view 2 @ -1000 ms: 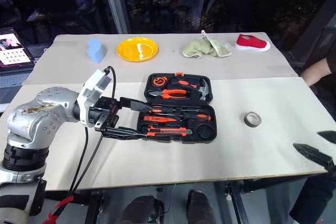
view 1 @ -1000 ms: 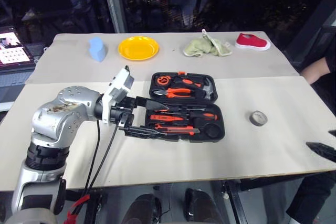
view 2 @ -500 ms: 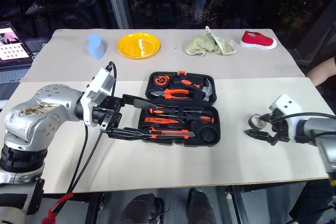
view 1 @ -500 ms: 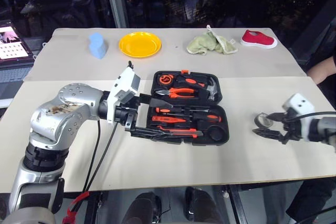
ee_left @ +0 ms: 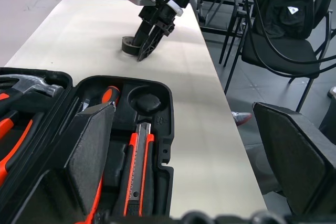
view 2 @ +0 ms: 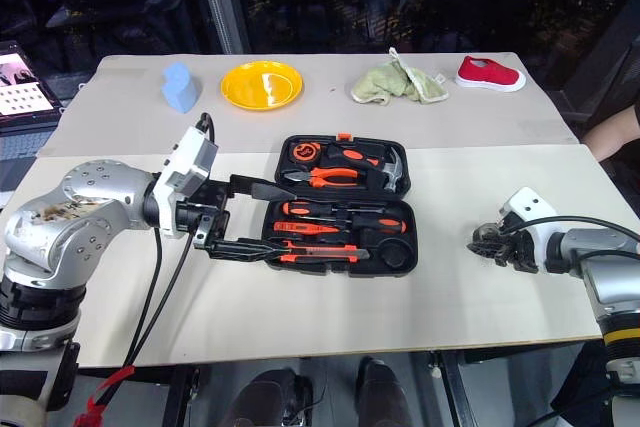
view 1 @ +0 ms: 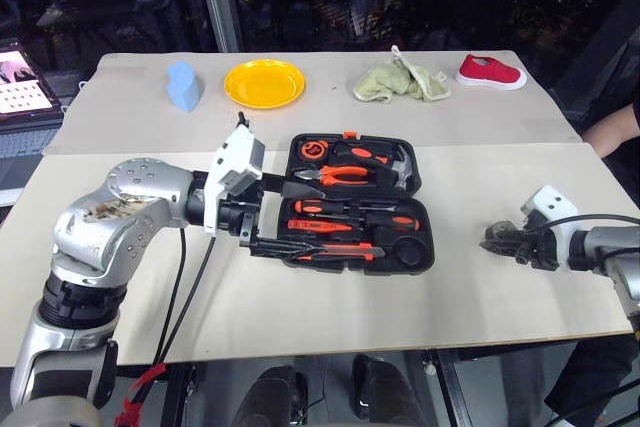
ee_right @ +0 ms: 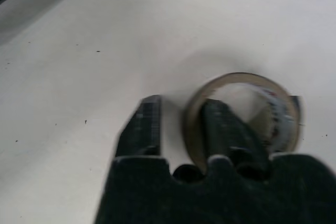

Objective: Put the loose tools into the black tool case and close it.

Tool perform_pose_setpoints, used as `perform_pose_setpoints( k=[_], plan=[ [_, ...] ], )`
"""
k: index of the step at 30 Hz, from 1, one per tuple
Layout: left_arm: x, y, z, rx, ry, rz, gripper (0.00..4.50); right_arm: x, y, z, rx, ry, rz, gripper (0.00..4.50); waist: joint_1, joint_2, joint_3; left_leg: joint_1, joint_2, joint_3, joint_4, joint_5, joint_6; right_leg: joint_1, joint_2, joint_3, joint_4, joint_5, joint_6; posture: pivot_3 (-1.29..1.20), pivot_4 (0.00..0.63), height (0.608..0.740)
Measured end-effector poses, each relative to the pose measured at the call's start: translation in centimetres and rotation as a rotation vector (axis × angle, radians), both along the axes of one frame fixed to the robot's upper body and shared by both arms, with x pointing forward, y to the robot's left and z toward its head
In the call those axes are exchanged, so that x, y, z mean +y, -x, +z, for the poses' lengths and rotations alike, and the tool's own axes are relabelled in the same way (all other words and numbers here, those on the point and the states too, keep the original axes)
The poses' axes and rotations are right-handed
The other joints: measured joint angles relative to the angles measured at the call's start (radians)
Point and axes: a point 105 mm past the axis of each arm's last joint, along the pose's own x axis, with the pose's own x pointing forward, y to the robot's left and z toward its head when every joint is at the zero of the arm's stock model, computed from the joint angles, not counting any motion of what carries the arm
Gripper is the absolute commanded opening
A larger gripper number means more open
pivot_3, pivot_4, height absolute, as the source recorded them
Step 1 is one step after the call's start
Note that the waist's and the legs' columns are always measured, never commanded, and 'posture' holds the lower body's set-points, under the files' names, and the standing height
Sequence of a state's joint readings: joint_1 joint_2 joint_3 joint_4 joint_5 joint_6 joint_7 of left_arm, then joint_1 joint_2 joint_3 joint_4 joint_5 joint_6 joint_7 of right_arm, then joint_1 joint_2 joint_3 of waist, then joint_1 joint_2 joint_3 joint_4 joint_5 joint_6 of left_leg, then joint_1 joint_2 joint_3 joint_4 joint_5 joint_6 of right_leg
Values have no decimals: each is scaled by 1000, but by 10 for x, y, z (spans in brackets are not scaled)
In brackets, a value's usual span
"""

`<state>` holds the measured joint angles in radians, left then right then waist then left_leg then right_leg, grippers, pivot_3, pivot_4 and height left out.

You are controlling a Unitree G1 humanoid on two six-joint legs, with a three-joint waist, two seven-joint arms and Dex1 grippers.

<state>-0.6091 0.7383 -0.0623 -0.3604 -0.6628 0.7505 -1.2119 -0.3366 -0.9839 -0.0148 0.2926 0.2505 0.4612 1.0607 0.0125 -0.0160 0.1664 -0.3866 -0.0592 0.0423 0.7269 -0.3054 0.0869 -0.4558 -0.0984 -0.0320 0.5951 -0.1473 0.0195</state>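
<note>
- The black tool case (view 1: 355, 215) lies open near the middle of the table (view 1: 300, 317), lid half on the far side, tray half on the near side.
- In the lid half sit the orange-handled pliers (view 1: 340, 174) and the hammer (view 1: 400, 169).
- In the tray half lie two screwdrivers (view 1: 350, 217) with black-orange handles and, along the near edge, the utility knife (view 1: 335, 253); a round recess (view 1: 408, 252) at the case's right end is bare.
- The left pincer (view 1: 285, 217) stands at the case's left end, released, its fingers spread wide, one over the far part of the tray and one along its near edge, grasping nothing.
- The tape roll (view 2: 487, 239) lies on the table well to the right of the case.
- The right pincer (ee_right: 181, 124) is at the roll, one finger (ee_right: 220, 124) down inside the ring and the other outside against its wall, nearly clenched on it; the roll rests on the table.
</note>
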Motion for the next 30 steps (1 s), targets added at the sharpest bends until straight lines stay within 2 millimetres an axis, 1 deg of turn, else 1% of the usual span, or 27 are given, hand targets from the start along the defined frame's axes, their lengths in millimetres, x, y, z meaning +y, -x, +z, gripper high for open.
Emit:
perform_pose_setpoints(
  k=[1, 2, 4, 5, 6, 8, 9, 10, 11, 13, 16, 19, 21, 23, 26, 29, 30],
  plan=[
    [-1, 0, -1, -6, -2, -3, 4500, 1, 1, 1, 0, -8, 5, 74, 0, 0, 0, 0, 0, 0, 0, 0, 0, 0, 0, 0, 0, 0, 0, 0, 150, 740],
    [0, -1, -1, -9, -6, -2, 4500, 4, 3, 4, -1, -35, 14, 74, 0, 0, 0, 0, 0, 0, 0, 0, -1, 0, 0, 0, 0, 0, 0, 0, 150, 740],
    [-1, -2, -3, -12, -12, -4, 4500, 15, 8, 16, 2, -138, 41, 74, 0, 0, 0, 0, 1, 0, 0, 1, -1, 0, 0, 1, 0, 1, -1, 0, 150, 740],
    [0, -3, -4, -8, -16, -4, 4500, 27, 12, 28, -2, -207, 85, 74, 0, 1, 0, 0, 1, 0, 0, 1, -1, 0, 0, 1, 0, 1, -2, 0, 150, 740],
    [-1, -4, -6, -6, -24, -6, 4500, 44, 19, 49, -22, -265, 165, 74, -1, 1, 0, 0, 2, 0, 0, 1, -1, -1, 0, 2, 0, 2, -2, 0, 150, 740],
    [-2, -3, -6, -13, -25, -18, 4500, 64, 29, 72, -47, -290, 259, 74, -2, 1, 0, 0, 4, 0, 0, 0, -1, 0, 0, 4, 0, 2, -3, 0, 150, 740],
    [-2, -3, -6, -18, -25, -22, 4500, 76, 35, 81, -56, -290, 309, 74, -2, 1, 0, 0, 4, -1, 0, 0, -1, 0, 0, 4, 0, 2, -3, 0, 150, 740],
    [-2, -2, -6, -18, -26, -26, 4500, 91, 41, 85, -63, -270, 368, 74, -1, 0, 0, 0, 5, -1, 0, 0, -1, 0, 0, 4, 0, 2, -3, 0, 150, 740],
    [-2, -2, -6, -17, -28, -31, 4500, 102, 46, 83, -53, -252, 414, 74, 0, 0, 0, 0, 5, -1, 0, 0, -1, 0, 0, 4, 0, 2, -3, 0, 150, 740],
    [-3, -3, -8, -18, -36, -37, 4500, 120, 53, 71, -14, -213, 479, 74, 0, 0, 0, 0, 4, -1, 0, 1, -1, 0, 0, 4, 0, 2, -3, 0, 150, 740],
    [-3, -4, -10, -21, -49, -39, 4500, 135, 54, 55, 19, -139, 532, 74, 1, 0, 0, -1, 2, -1, 1, 1, -1, -1, 2, 2, 0, 3, -2, 0, 150, 740],
    [-3, -5, -11, -28, -55, -47, 4500, 143, 45, 52, -22, -56, 560, 74, 0, 0, 0, -1, 1, 0, 2, 0, 0, -1, 1, -1, -1, 4, -1, 0, 150, 740],
    [-3, -5, -11, -29, -57, -46, 4500, 146, 40, 49, -31, -30, 563, 74, 2, 0, 0, -1, 2, 0, 2, 1, 0, -1, 1, -2, -1, 4, -1, 0, 150, 740],
    [-3, -6, -11, -29, -58, -43, 4500, 145, 37, 42, -26, 7, 563, 74, 4, 0, 0, -2, 2, -1, 2, 1, -1, -1, 2, -3, 0, 3, -2, 0, 150, 740],
    [-2, -7, -12, -29, -60, -38, 4500, 143, 37, 31, 3, 39, 570, 74, 2, 0, 0, -2, 2, -1, 2, 1, 0, -1, 2, -4, -1, 3, -2, 0, 150, 740],
    [-2, -8, -12, -33, -64, -31, 4500, 142, 37, 27, 11, 49, 568, 74, 1, 0, 0, -2, 2, -1, 2, 1, 0, -1, 2, -4, -1, 3, -2, 0, 150, 740],
    [-2, -8, -12, -33, -65, -30, 4500, 142, 37, 25, 15, 54, 567, 421, 1, 0, 0, -2, 2, -1, 2, 1, 0, -1, 2, -4, -1, 3, -2, 0, 150, 740]
  ],
)
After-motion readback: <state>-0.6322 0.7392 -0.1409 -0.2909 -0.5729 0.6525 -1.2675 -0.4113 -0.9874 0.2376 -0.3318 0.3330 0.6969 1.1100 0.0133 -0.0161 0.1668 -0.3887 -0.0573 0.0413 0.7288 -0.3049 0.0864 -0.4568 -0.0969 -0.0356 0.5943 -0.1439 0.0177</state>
